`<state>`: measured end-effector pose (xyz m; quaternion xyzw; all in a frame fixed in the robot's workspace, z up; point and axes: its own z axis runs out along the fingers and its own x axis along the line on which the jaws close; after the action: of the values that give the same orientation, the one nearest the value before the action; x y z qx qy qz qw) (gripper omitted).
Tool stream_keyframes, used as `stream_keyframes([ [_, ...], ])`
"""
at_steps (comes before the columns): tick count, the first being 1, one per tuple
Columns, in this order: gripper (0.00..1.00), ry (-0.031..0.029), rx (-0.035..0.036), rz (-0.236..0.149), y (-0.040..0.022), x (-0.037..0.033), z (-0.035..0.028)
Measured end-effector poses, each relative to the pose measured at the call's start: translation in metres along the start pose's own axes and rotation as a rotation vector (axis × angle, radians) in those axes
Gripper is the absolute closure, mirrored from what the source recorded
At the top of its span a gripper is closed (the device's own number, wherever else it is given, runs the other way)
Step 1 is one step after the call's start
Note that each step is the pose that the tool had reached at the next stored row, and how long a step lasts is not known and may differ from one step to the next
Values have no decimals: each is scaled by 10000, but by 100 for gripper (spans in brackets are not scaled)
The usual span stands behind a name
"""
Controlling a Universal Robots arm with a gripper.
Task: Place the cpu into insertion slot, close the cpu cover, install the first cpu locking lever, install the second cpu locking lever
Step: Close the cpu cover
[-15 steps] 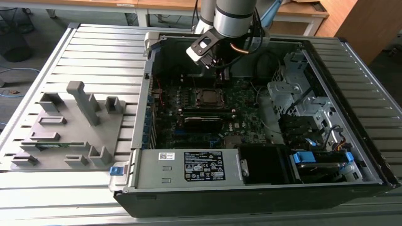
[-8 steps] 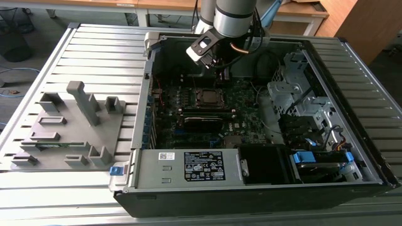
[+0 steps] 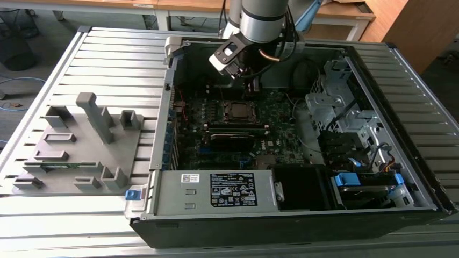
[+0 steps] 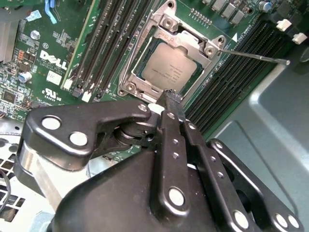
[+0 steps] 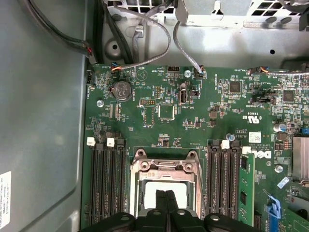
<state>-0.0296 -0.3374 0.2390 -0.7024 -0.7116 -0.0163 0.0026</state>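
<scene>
**Shut fingers at the seated cpu**

In the second wrist view the gripper (image 4: 169, 95) has its fingers pinched together on nothing, tips at the edge of the cpu cover (image 4: 139, 58), perhaps touching. That frame lies flat around the cpu (image 4: 170, 67), which sits in the insertion slot (image 4: 129, 88). A locking lever (image 4: 253, 56) juts free over the memory slots (image 4: 231, 82).

In the first wrist view the tips overlap the cpu (image 5: 147, 193).

In the exterior view the gripper (image 3: 240, 80) hangs at twelve o'clock of the insertion slot (image 3: 237, 110). A grey fixture tray (image 3: 79, 150) lies at the computer case's (image 3: 287, 234) nine o'clock.
</scene>
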Motion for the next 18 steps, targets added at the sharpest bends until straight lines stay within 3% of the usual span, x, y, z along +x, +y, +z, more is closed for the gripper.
stream_keyframes([
  [4, 89, -1, -33, -2, -33, -1, 43],
  [9, 89, -1, -45, -1, -132, -1, 72],
  [18, 89, -2, -44, -2, -145, -1, 95],
])
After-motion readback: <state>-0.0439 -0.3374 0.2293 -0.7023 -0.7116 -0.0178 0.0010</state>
